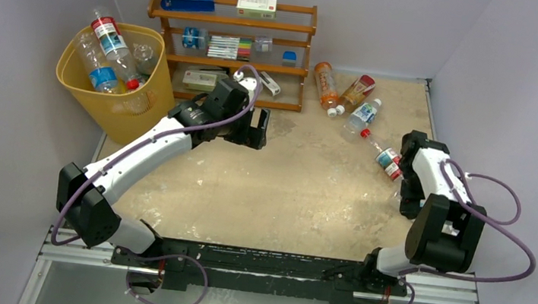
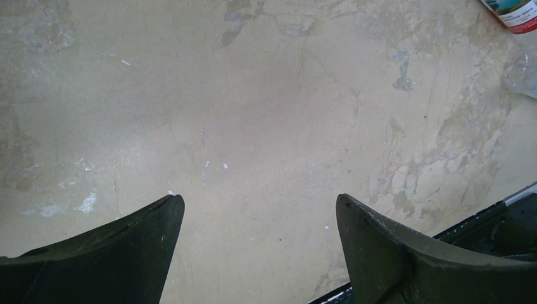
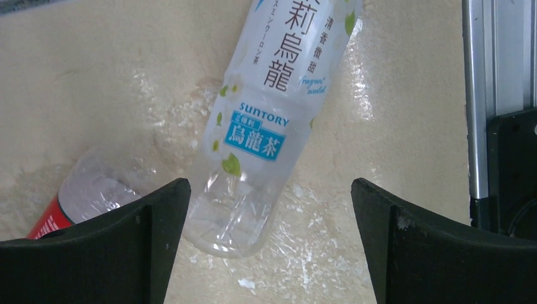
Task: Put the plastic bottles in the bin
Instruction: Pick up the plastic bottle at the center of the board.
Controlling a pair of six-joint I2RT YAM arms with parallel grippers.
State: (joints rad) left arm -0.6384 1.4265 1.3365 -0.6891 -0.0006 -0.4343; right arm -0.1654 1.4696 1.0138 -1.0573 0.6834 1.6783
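Worn tabletop [image 1: 284, 192], yellow bin [image 1: 82, 100] holding bottles [image 1: 110, 41], left gripper [image 2: 259, 199] wide, right gripper [image 3: 269, 190] wide, seemingly above Suntory bottle [image 3: 272, 107].

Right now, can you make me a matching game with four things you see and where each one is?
Things:
1. bin
2. orange bottle
3. blue stapler
4. right pincer

Places:
A. on top of the rack
B. open above a clear bottle
C. lying on the table beside the rack
D. in the far left corner, with bottles inside

Pairs: 1-D, 2-C, 3-A, 4-B.
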